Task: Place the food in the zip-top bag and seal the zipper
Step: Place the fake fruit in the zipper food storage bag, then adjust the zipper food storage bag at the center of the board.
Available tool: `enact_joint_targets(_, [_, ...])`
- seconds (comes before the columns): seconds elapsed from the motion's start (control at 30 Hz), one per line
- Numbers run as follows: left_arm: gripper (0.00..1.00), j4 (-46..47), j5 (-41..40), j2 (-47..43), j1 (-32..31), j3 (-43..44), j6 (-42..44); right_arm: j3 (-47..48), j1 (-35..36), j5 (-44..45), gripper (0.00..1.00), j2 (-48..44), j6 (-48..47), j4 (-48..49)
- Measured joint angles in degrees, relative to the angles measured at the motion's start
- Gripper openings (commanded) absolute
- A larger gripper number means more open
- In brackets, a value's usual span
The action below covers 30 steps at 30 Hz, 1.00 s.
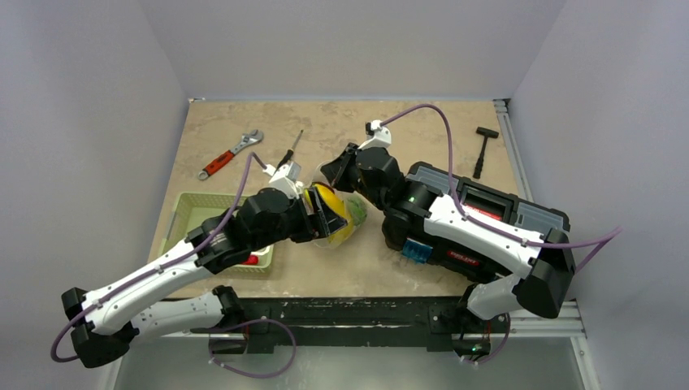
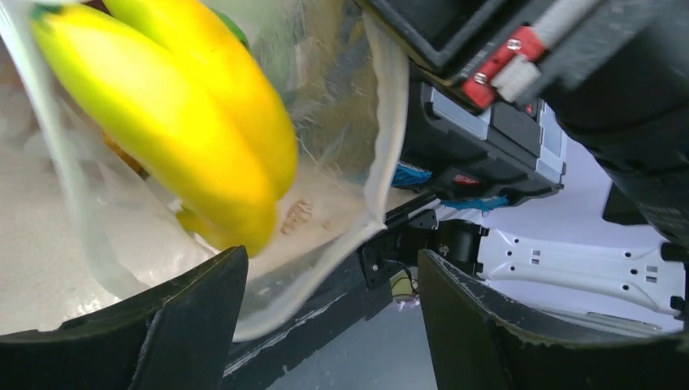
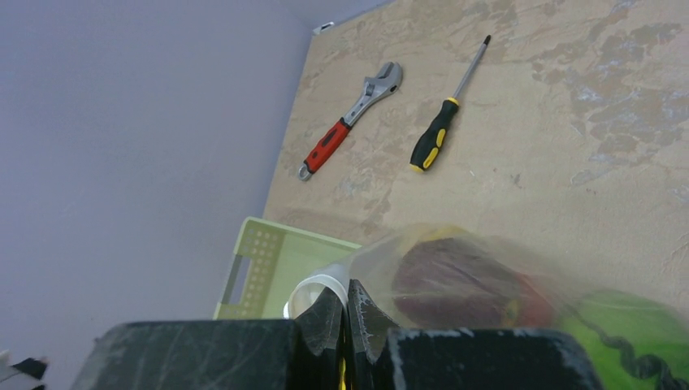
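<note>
The zip-top bag (image 1: 348, 221) hangs mid-table between my two grippers. My right gripper (image 3: 347, 294) is shut on the bag's whitish mouth strip (image 3: 325, 280) and holds it up. Through the clear plastic I see a dark maroon piece (image 3: 455, 276), a red piece (image 3: 532, 301) and a green piece (image 3: 626, 325). A yellow toy banana bunch (image 2: 187, 122) sits at the bag's mouth, just past my left gripper (image 2: 333, 313). The left gripper's jaws stand wide apart with nothing between them; the bag's edge (image 2: 382, 138) hangs beside them. In the top view the banana (image 1: 333, 213) shows at the left gripper (image 1: 321, 213).
A pale green basket (image 1: 199, 219) stands at the left, a red piece (image 1: 253, 260) in its near corner. A red-handled wrench (image 1: 230, 154) and a screwdriver (image 1: 291, 150) lie behind. A black toolbox (image 1: 487, 215) is under the right arm. A black hammer (image 1: 485, 150) lies back right.
</note>
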Motion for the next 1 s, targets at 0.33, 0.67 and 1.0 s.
enact_joint_targets(0.33, [0.53, -13.51, -3.56, -12.9, -0.02, 4.48, 5.97, 0.0, -1.29, -0.37, 0.0, 0.0, -0.52, -0.07])
enact_joint_targets(0.67, [0.53, -15.5, -7.93, -12.07, 0.68, -0.57, 7.58, 0.0, -1.66, -2.38, 0.0, 0.0, -0.72, -0.46])
enact_joint_targets(1.0, [0.27, -8.74, -1.55, -5.86, 4.0, -5.18, 8.81, 0.0, -1.66, -4.55, 0.0, 0.0, -1.46, -0.94])
